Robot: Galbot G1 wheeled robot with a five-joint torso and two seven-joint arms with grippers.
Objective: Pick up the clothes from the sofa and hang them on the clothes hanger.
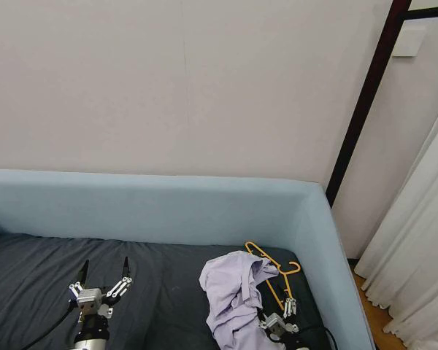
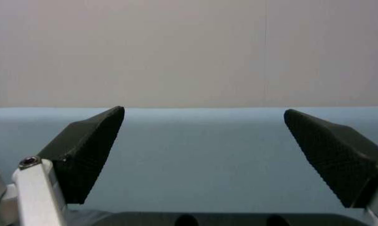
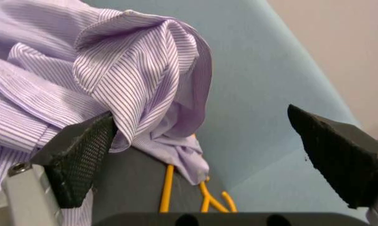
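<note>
A crumpled lilac striped shirt (image 1: 233, 299) lies on the dark sofa seat (image 1: 44, 270) near the right end. An orange clothes hanger (image 1: 274, 273) lies partly under it, against the right arm of the sofa. My right gripper (image 1: 277, 310) hovers open at the shirt's right edge, close to the hanger. In the right wrist view the shirt (image 3: 113, 70) fills the space by one finger pad (image 3: 82, 160), and the hanger's orange wire (image 3: 170, 193) shows below the fabric. My left gripper (image 1: 102, 281) stands open over the bare seat to the left, well away from the shirt.
The pale blue sofa back (image 1: 153, 208) runs behind the seat and the right armrest (image 1: 321, 262) bounds it. A white curtain (image 1: 416, 277) hangs at the right, beside a dark door frame (image 1: 361, 109). The left wrist view faces the sofa back (image 2: 201, 155).
</note>
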